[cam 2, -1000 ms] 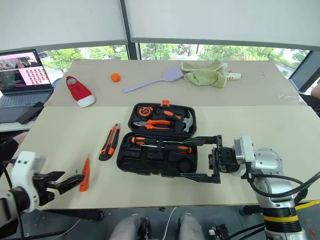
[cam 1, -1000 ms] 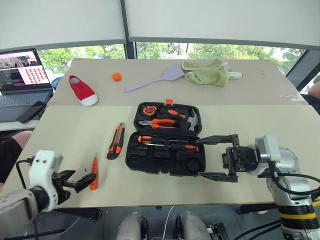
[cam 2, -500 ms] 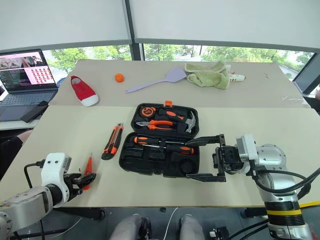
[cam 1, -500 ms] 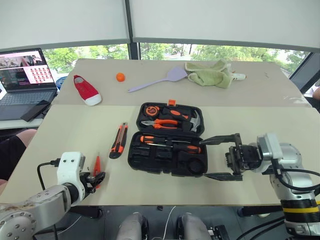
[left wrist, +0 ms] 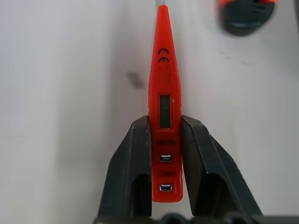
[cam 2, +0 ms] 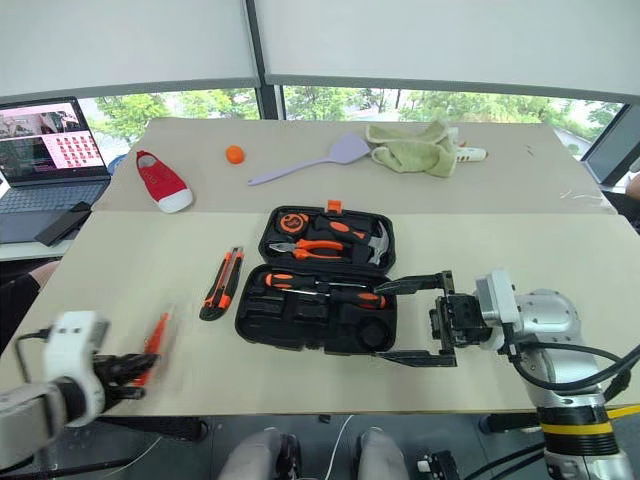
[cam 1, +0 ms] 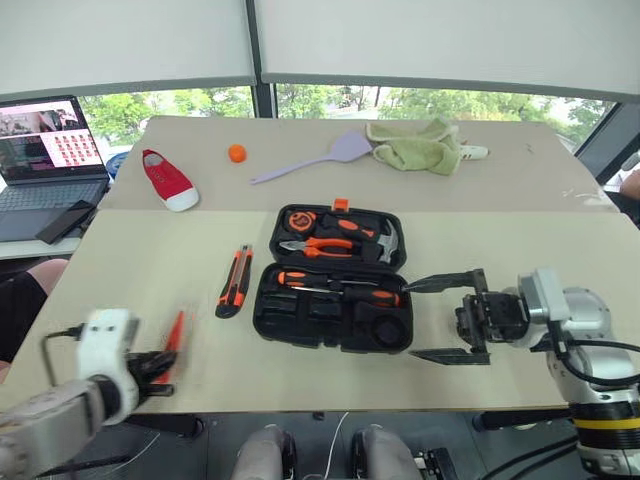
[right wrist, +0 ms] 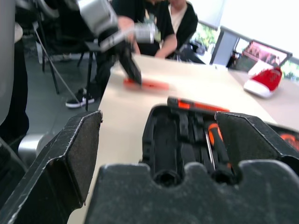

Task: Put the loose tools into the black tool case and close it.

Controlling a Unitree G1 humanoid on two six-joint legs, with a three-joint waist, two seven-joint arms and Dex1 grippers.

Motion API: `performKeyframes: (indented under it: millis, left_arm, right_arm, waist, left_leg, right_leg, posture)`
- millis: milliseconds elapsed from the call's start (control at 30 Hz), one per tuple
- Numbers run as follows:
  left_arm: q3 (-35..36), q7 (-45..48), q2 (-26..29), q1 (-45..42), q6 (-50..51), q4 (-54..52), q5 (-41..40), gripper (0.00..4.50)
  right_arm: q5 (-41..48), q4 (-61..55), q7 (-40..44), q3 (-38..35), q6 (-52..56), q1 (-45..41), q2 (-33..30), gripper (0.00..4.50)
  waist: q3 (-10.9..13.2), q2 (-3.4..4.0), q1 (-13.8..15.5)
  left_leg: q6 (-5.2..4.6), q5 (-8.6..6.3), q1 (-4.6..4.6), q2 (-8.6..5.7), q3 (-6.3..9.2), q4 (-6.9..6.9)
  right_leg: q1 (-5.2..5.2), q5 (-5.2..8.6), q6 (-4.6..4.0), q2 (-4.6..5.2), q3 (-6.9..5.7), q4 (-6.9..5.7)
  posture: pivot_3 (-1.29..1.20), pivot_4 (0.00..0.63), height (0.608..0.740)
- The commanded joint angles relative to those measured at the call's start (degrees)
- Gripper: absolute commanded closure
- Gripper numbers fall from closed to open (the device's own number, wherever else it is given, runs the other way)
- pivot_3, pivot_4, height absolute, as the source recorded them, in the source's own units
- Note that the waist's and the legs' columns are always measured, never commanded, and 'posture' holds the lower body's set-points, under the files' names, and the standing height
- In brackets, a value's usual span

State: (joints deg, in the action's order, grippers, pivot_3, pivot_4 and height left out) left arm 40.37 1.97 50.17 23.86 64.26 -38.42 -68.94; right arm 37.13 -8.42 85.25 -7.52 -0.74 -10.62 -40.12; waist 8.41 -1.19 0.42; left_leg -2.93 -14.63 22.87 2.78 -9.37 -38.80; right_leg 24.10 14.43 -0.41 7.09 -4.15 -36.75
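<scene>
With two screwdrivers (cam 1: 338, 286) stowed in the open black tool case (cam 1: 335, 277), the left end effector (left wrist: 164, 154) clamps the small orange voltage tester (left wrist: 163, 105), the right end effector (cam 1: 449, 320) stands apart, and the utility knife (cam 1: 233, 281) lies on the bench (cam 1: 150, 260).

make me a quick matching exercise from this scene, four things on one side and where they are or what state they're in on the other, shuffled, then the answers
Column one:
1. small all-orange voltage tester
2. utility knife
3. black tool case
4. right gripper

Column two:
A. lying open on the table with tools in its slots
B. clamped between the fingers of the left gripper
C. open, beside the case's right edge, holding nothing
D. lying loose on the table, left of the case

Pairs: 1-B, 2-D, 3-A, 4-C
</scene>
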Motion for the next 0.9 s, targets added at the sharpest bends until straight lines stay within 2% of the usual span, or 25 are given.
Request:
performKeyframes:
  millis: [33,67,133,200,333,433,633,800,900]
  left_arm:
    - [-3.70,31.88,8.47,-0.05,-21.83,1.46,16.12,4.06]
    - [-6.12,38.35,10.43,-0.72,-27.59,2.94,20.18,4.06]
    - [-14.19,48.71,14.71,-7.31,-34.72,6.70,24.55,4.06]
    - [-25.77,56.33,16.07,-20.81,-36.04,10.86,26.60,4.06]
    - [-45.56,66.31,11.02,-44.89,-37.35,20.01,37.38,4.06]
    - [-57.16,72.38,7.12,-55.51,-39.01,26.60,46.85,4.06]
    - [-66.85,73.72,-1.14,-65.15,-41.83,36.70,58.65,4.06]
    - [-68.56,71.58,-7.30,-69.26,-43.22,42.59,64.06,4.06]
    - [-69.08,72.91,-8.65,-70.74,-44.67,44.35,66.09,4.06]
  right_arm:
    - [-0.47,-0.33,-1.93,-2.99,0.00,0.14,-1.92,0.00]
    - [-0.67,-0.13,-2.39,-3.23,0.17,0.21,-2.23,0.00]
    - [-1.22,0.30,-3.50,-3.61,0.32,0.43,-2.81,0.00]
    - [-2.45,0.44,-4.98,-3.55,0.68,0.35,-3.32,0.00]
    - [-4.20,-2.59,-10.11,-2.68,6.57,0.06,-5.54,0.00]
    - [-4.94,-6.70,-13.57,-1.51,13.60,0.60,-8.80,0.00]
    - [-5.29,-13.36,-19.40,-0.29,23.00,1.44,-12.54,0.00]
    - [-4.64,-17.33,-21.76,-0.65,25.90,1.43,-13.19,0.00]
    - [-4.54,-18.39,-22.25,-0.80,26.32,1.88,-13.12,0.00]
  waist:
    - [0.04,0.04,0.51]
    - [0.05,0.06,0.76]
    - [0.05,0.17,1.22]
    - [0.08,0.27,1.35]
    - [0.13,0.32,1.51]
    - [0.15,0.29,1.20]
    - [0.28,0.07,0.32]
    - [0.35,-0.04,0.73]
    - [0.37,-0.07,0.76]
  left_leg:
    - [0.02,0.01,0.06,0.00,0.00,-0.01]
    - [0.06,0.03,0.13,-0.03,0.00,-0.02]
    - [0.08,0.02,0.19,-0.09,-0.07,0.01]
    - [0.08,0.01,0.36,-0.11,-0.17,0.04]
    - [0.00,0.03,0.66,-0.10,-0.26,0.01]
    - [-0.66,0.40,0.70,-0.13,-0.28,-0.11]
    - [-0.65,0.42,0.81,-0.05,-0.26,-0.16]
    - [-0.86,0.30,0.88,-0.04,-0.17,-0.38]
    - [-0.94,0.25,0.90,-0.05,-0.16,-0.46]
  right_leg:
    - [0.01,0.00,0.00,-0.01,-0.02,0.00]
    - [0.08,0.00,0.00,-0.02,-0.20,0.04]
    - [0.19,-0.04,0.07,0.06,-0.44,0.11]
    - [0.32,-0.11,0.16,0.07,-0.43,0.16]
    - [0.20,-0.43,0.67,-0.50,-0.38,0.24]
    - [0.18,-0.44,0.70,-0.74,-0.39,0.07]
    - [0.26,-0.31,0.72,-0.97,-0.34,0.11]
    - [0.19,-0.30,0.80,-0.88,-0.35,0.06]
    - [0.18,-0.33,0.86,-0.82,-0.33,0.05]
  posture:
    - [0.00,0.150,0.740]
    - [0.00,0.150,0.740]
    - [0.00,0.150,0.740]
    - [0.00,0.150,0.740]
    - [0.00,0.150,0.740]
    - [0.00,0.150,0.740]
    - [0.00,0.150,0.740]
    - [0.00,0.150,0.740]
    - [0.00,0.150,0.740]
